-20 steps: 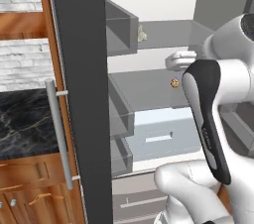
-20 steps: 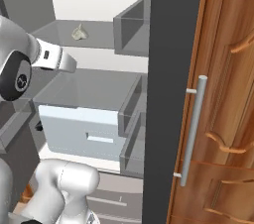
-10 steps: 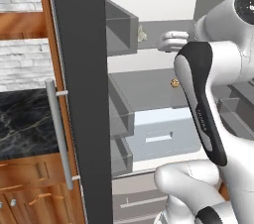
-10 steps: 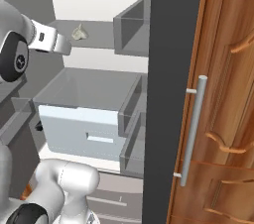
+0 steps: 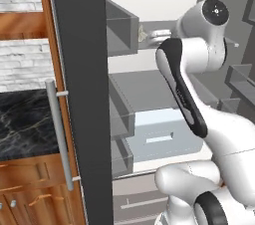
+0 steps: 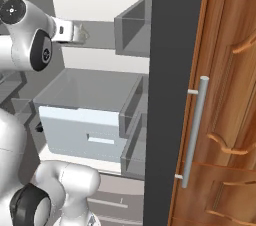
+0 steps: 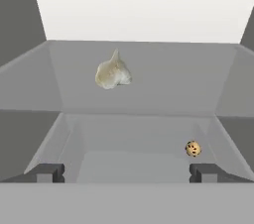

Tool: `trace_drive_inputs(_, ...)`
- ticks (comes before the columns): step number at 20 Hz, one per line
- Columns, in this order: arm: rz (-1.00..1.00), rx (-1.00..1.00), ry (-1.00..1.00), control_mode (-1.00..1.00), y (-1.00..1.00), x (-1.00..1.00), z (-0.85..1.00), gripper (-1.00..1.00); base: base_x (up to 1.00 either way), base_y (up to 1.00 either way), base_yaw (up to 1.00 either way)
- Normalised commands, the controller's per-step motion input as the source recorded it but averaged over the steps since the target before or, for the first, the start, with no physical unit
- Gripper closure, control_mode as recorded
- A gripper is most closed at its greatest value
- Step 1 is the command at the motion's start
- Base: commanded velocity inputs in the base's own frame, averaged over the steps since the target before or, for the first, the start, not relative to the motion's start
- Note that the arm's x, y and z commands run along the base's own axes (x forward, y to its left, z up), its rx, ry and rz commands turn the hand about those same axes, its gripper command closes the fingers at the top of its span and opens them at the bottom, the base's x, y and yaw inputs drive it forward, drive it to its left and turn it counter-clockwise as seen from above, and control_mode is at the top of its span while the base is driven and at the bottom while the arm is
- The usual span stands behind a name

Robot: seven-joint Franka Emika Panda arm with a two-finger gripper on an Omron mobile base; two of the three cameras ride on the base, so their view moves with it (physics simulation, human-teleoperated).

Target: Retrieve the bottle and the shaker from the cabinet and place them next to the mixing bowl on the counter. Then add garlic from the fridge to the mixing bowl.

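A pale garlic bulb (image 7: 113,73) lies on the upper grey shelf (image 7: 163,77) of the open fridge, ahead of my gripper (image 7: 126,173) and a little left of centre. The jaws stand wide apart with nothing between them, and the dark fingertips (image 7: 49,172) are still short of the bulb. From the left base view, the gripper (image 5: 151,34) reaches in level toward the garlic (image 5: 142,33). The right base view shows the gripper (image 6: 75,33) just short of the garlic (image 6: 83,34).
A small cookie (image 7: 193,148) lies on the lower shelf at the right. Below sits a pale blue drawer (image 5: 159,137). The open dark fridge door (image 5: 79,94) with its bar handle (image 5: 61,134) stands left of the arm. A black marble counter (image 5: 22,124) lies further left.
The arm has risen and swung the hand up from the lower shelf level toward the garlic on the upper shelf. The jaws stayed apart.
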Motion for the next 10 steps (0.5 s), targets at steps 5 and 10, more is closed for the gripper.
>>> trace_drive_inputs(5,0.00,0.00,0.04,-1.00,0.25,0.77,0.00,-1.00,0.00,0.00,0.00)
trace_drive_inputs(10,0.00,0.00,0.03,-1.00,0.28,0.63,0.00,-1.00,0.00,0.00,0.00)
